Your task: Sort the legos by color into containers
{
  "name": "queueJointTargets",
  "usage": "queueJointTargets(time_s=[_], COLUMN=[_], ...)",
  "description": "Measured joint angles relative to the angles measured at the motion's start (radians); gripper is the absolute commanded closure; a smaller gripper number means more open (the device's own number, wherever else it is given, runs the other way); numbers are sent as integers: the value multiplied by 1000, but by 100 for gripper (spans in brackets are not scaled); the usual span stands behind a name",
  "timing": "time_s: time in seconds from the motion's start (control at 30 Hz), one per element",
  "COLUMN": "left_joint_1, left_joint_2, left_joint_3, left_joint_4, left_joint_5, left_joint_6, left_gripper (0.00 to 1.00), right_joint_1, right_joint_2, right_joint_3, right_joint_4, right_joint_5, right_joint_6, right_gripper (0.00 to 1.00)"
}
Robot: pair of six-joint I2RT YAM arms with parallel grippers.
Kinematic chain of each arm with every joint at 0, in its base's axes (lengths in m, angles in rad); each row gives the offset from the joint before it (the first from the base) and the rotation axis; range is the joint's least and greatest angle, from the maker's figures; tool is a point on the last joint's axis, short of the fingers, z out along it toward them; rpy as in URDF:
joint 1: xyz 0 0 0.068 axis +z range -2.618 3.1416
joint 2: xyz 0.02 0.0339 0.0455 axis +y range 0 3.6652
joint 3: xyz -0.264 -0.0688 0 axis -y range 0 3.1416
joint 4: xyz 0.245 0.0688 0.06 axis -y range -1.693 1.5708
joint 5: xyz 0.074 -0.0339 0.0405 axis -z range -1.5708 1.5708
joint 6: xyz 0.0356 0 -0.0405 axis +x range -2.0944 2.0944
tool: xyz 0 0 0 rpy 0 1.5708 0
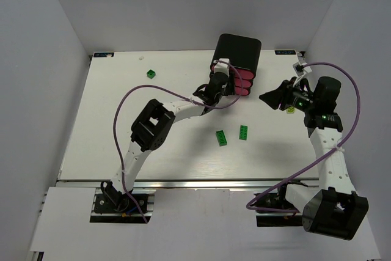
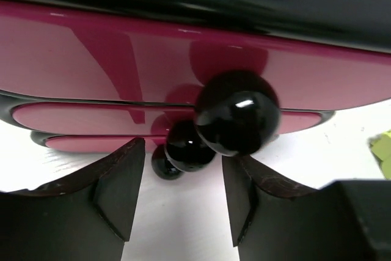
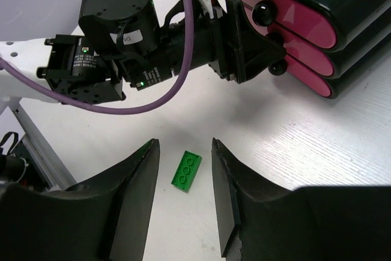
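Observation:
The glossy black cabinet (image 1: 239,50) holds three magenta-pink drawers (image 1: 242,81) with black round knobs (image 2: 237,113). My left gripper (image 1: 221,85) is open right in front of the knobs; in the left wrist view it (image 2: 183,172) frames the lower knobs without closing on any. My right gripper (image 1: 265,98) is open and empty above the table, and in its own view it (image 3: 183,150) frames a green flat brick (image 3: 186,170). Two green flat bricks (image 1: 222,138) (image 1: 244,132) lie mid-table. A green cube (image 1: 151,73) sits far left. A lime-yellow block (image 1: 291,110) lies under the right wrist.
Purple cables (image 1: 131,99) loop over both arms. The left arm (image 3: 116,47) stretches across the right wrist view toward the drawers (image 3: 293,19). White walls enclose the table (image 1: 122,145) on three sides. Red bits are not in view.

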Motion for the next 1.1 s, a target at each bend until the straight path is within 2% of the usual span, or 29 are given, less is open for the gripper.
queueJointTargets(time_s=[0.1, 0.2, 0.23, 0.37, 0.5, 0.7, 0.8, 0.87, 0.97, 1.0, 1.1], left_joint_1=[6, 5, 4, 5, 5, -5, -12, -12, -11, -11, -8], left_joint_2=[3, 6, 7, 7, -18, -160, -208, -217, -222, -224, -228], left_joint_3=[2, 11, 13, 11, -62, -315, -380, -393, -402, -404, -408], left_joint_4=[-1, -1, 0, 2, 73, 188, 198, 198, 203, 203, 192], left_joint_5=[1, 5, 4, 6, 15, 31, 32, 35, 40, 42, 42], left_joint_6=[-3, -6, -5, -4, -3, 4, 8, 8, 8, 8, 2], left_gripper=[46, 57, 64, 77, 80, 80, 80, 78, 55, 39, 28], right_joint_1=[0, -3, -4, -6, -6, -6, -6, -6, -6, -6, -6], right_joint_2=[0, 0, 0, 0, 0, 3, 7, 16, 29, 32, 44], right_joint_3=[-5, -5, -5, -6, -8, -21, -21, -21, -21, -21, -21], right_joint_4=[0, 1, 1, 8, 16, 23, 24, 24, 24, 24, 23], right_joint_5=[-5, -6, -6, -6, -6, -6, -7, -9, -10, -11, -11], right_joint_6=[1, 1, 1, 0, 0, -1, -3, -6, -11, -13, -35], right_gripper=[54, 54, 54, 54, 54, 53, 51, 50, 43, 41, 38])
